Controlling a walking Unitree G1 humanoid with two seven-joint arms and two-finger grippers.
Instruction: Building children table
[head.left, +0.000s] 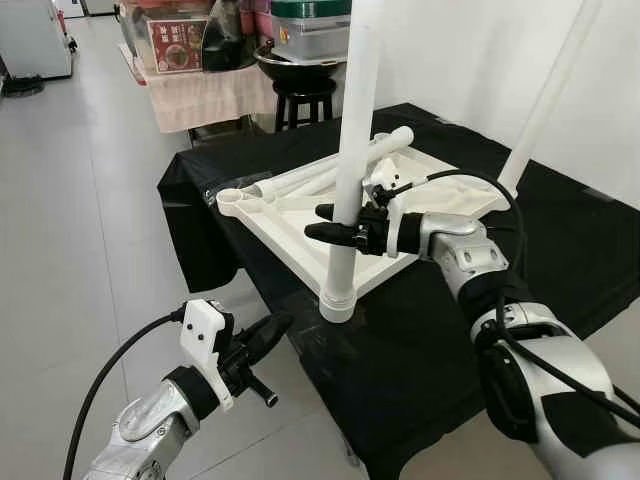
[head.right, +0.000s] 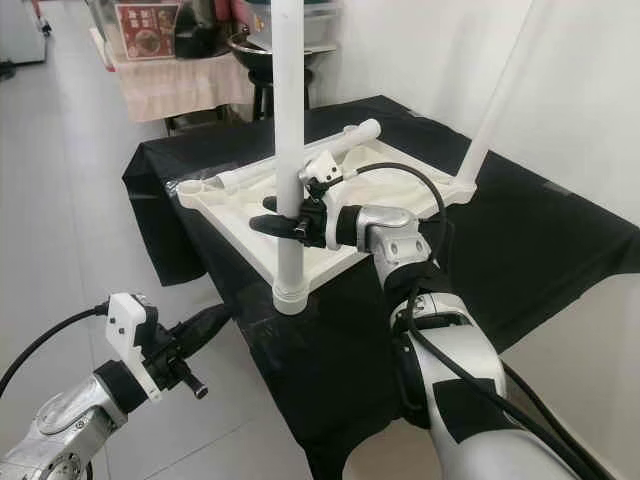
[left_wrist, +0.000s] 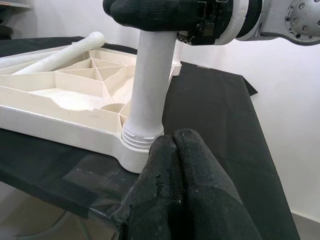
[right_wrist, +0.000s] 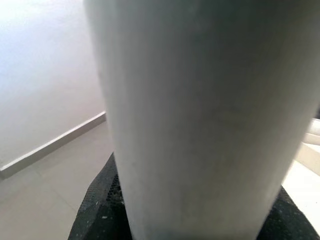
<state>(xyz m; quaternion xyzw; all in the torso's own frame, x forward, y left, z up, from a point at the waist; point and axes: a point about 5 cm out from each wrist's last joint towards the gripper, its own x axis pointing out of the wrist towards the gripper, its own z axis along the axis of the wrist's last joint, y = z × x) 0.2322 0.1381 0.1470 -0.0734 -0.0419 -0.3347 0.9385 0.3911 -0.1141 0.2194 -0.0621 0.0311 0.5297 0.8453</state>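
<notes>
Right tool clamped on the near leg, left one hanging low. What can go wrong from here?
1. The right tool grips the upright leg well above its socket; any sideways pull could lever the joint or tip the tabletop.
2. That socket corner sits at the edge of the black-draped surface, so a push could slide the tabletop off.
3. Loose legs lie on the tabletop; jolting could roll them off.
4. The left tool is low, too far to brace.

No legible text, labels or numbers except the printed label with Chinese characters on a box in the background.
</notes>
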